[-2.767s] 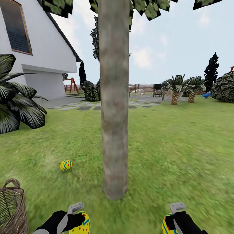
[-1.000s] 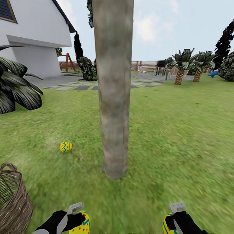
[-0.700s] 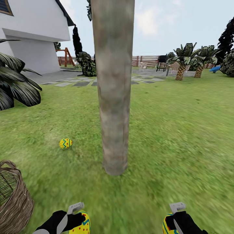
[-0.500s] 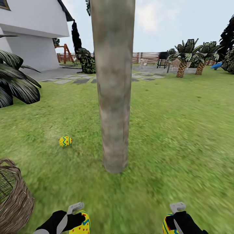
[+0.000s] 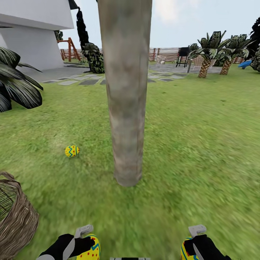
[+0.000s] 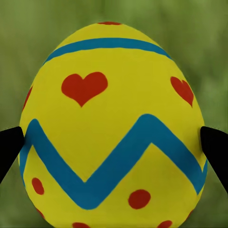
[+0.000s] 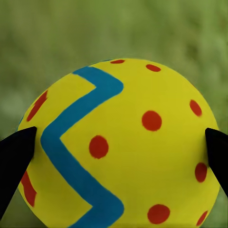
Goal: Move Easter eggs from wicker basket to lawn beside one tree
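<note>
One Easter egg (image 5: 72, 151) is seen lying on the lawn (image 5: 202, 144), near the foot of the tree (image 5: 126, 108) at about its nine o'clock. A second egg (image 5: 89, 249) is gripped in the left pincer (image 5: 83, 242) at the seven o'clock edge of the head view; in the left wrist view this egg (image 6: 111, 128) is shown upright, with a black fingertip (image 6: 9, 147) pressed to each flank. A third egg (image 5: 187, 250) is carried by the right pincer (image 5: 194, 245) at five o'clock; in the right wrist view it (image 7: 118, 147) is clamped likewise between two dark fingertips (image 7: 16, 161). Both pincers are thus closed to egg width, neither released. The wicker basket (image 5: 16, 216) stands at eight o'clock, well apart from the trunk; whether anything remains inside cannot be told, though all three eggs are accounted for outside it.

The step in hand is judged to be the carrying of the last two eggs to the tree. A lowering of each arm toward the grass close to the trunk's base is called for next, followed by a gentle opening, since a round egg is likely to roll if dropped from height.
</note>
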Robot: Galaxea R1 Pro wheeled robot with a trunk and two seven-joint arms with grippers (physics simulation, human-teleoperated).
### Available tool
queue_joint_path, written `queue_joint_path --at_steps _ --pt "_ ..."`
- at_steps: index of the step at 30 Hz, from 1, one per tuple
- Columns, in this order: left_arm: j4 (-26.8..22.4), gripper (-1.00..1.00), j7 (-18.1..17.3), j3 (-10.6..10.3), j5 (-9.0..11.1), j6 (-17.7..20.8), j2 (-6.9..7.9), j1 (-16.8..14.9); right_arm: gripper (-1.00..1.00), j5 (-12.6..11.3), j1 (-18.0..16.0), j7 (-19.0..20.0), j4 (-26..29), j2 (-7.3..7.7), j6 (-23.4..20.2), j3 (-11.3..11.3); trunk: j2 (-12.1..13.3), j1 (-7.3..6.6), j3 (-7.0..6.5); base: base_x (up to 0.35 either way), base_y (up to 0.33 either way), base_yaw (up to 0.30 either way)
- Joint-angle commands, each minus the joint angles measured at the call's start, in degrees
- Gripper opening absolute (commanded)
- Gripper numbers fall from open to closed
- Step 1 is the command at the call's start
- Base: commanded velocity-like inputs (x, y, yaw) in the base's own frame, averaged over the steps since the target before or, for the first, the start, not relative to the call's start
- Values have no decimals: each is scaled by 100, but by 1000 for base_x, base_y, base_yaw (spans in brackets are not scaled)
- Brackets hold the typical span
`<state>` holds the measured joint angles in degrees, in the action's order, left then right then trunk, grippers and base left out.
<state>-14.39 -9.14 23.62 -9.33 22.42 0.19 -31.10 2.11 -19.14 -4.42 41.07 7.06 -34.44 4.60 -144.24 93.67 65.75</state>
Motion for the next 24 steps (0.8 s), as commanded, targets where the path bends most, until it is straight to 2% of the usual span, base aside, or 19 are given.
queue_joint_path --at_steps 1,22,24 --pt "-12 -100 -41 46 -60 29 -2 -2 -100 23 -2 -15 10 6 -37 32 -4 1 28 0 0 0" --pt "-12 -100 -46 46 -60 25 -2 -2 -100 42 -2 -15 6 -4 -37 33 -32 55 493 0 0 0" --pt "-12 -100 -44 46 -60 25 -2 -2 -100 45 -2 -15 6 -6 -37 33 -32 55 493 0 0 0"
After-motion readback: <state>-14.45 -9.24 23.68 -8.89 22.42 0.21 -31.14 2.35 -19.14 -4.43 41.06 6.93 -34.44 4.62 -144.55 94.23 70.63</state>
